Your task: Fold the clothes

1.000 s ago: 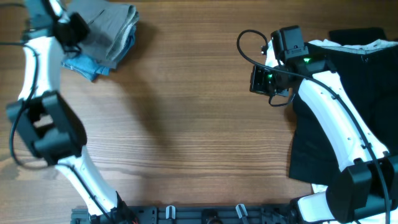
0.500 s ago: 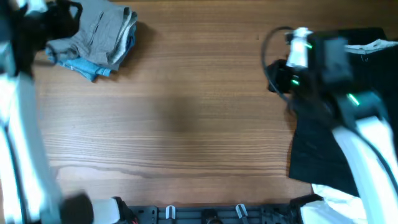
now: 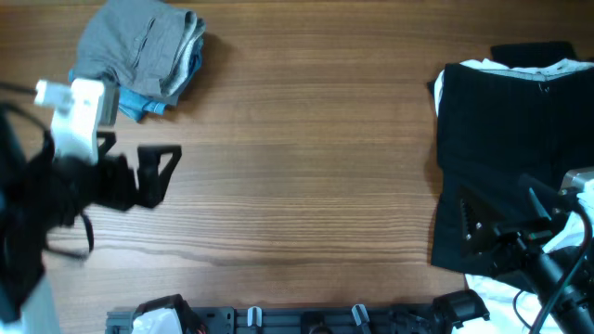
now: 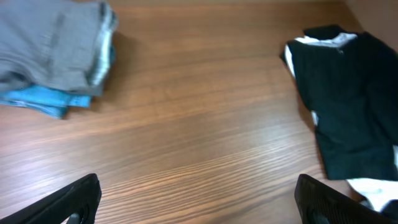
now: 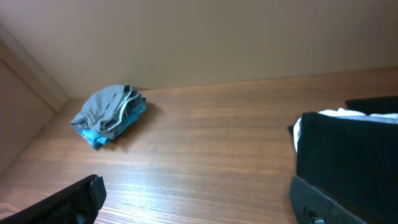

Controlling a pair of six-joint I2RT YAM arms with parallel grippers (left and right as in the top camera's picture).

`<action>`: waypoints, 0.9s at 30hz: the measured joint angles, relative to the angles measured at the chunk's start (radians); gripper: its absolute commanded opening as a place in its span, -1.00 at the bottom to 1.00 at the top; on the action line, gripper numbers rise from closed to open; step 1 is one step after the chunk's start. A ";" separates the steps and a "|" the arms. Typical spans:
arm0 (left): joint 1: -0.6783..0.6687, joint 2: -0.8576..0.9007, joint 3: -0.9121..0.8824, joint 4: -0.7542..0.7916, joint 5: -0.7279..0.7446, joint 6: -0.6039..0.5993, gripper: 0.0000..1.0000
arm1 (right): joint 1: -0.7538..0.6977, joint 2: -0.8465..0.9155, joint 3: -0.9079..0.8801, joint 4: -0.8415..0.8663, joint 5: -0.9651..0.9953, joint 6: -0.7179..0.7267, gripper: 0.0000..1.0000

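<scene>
Overhead: our left gripper and right gripper both have jaws apart, empty. Left wrist — grey shorts lie folded atop the light-blue garment, ahead of our left finger. Right wrist — black garments just beyond the right finger look unfolded, so we judge they are left to do.

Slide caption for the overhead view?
Left gripper and right gripper open, empty; grey shorts atop light-blue garment, black garments opposite.
</scene>
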 measured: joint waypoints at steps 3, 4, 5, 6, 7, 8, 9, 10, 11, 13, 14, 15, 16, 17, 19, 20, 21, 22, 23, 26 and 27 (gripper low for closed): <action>0.000 -0.101 0.000 0.009 -0.026 -0.003 1.00 | 0.000 0.000 -0.001 0.002 0.000 0.000 0.99; 0.000 -0.119 0.001 0.025 -0.026 -0.004 1.00 | 0.000 0.000 -0.001 0.001 0.000 0.000 1.00; 0.000 -0.129 0.001 0.032 -0.026 -0.004 1.00 | 0.000 0.000 -0.001 0.001 0.001 0.000 0.99; 0.000 -0.129 0.001 0.033 -0.026 -0.004 1.00 | 0.000 0.000 -0.001 0.001 0.000 0.014 0.99; 0.000 -0.129 0.001 0.033 -0.026 -0.004 1.00 | 0.000 0.000 -0.001 0.001 0.001 0.036 1.00; 0.000 -0.129 0.001 0.033 -0.026 -0.004 1.00 | 0.000 0.000 -0.001 0.000 0.000 0.081 0.99; 0.000 -0.130 0.001 0.034 -0.026 -0.004 1.00 | 0.000 0.000 -0.001 -0.003 0.000 0.126 0.99; 0.000 -0.130 0.001 0.034 -0.026 -0.004 1.00 | 0.000 0.000 -0.001 -0.018 0.005 0.197 0.99; 0.000 -0.129 0.001 0.035 -0.026 -0.004 1.00 | 0.000 0.000 -0.001 -0.054 0.023 0.276 0.99; 0.000 -0.129 0.001 0.036 -0.026 -0.004 1.00 | 0.000 0.000 -0.001 -0.072 0.055 0.320 1.00; 0.000 -0.129 0.001 0.035 -0.026 -0.004 1.00 | 0.000 0.000 -0.001 -0.076 0.080 0.330 0.99; 0.000 -0.129 0.001 0.035 -0.026 -0.004 1.00 | 0.000 0.000 -0.001 -0.077 0.122 0.321 1.00; 0.000 -0.129 0.001 0.035 -0.026 -0.004 1.00 | 0.000 0.000 0.000 -0.077 0.169 0.273 0.99; 0.000 -0.129 0.001 0.035 -0.026 -0.004 1.00 | 0.000 0.000 0.001 -0.077 0.193 0.219 0.99; 0.000 -0.129 0.001 0.036 -0.026 -0.004 1.00 | 0.000 -0.001 0.001 -0.071 0.225 0.101 0.99; 0.000 -0.129 0.001 0.035 -0.026 -0.004 1.00 | 0.000 -0.008 -0.001 -0.026 0.240 0.003 0.99; 0.000 -0.129 0.001 0.036 -0.026 -0.004 1.00 | -0.001 -0.021 -0.008 0.005 0.247 -0.050 0.99; 0.000 -0.129 0.001 0.036 -0.026 -0.004 1.00 | -0.008 -0.057 -0.050 0.095 0.251 -0.082 0.99; 0.000 -0.129 0.001 0.036 -0.026 -0.004 1.00 | -0.020 -0.117 -0.111 0.175 0.255 -0.116 1.00; 0.000 -0.129 0.001 0.035 -0.026 -0.004 1.00 | -0.043 -0.280 -0.321 0.375 0.259 -0.131 0.99; 0.000 -0.130 0.001 0.036 -0.026 -0.004 1.00 | -0.051 -0.319 -0.407 0.420 0.260 -0.117 0.99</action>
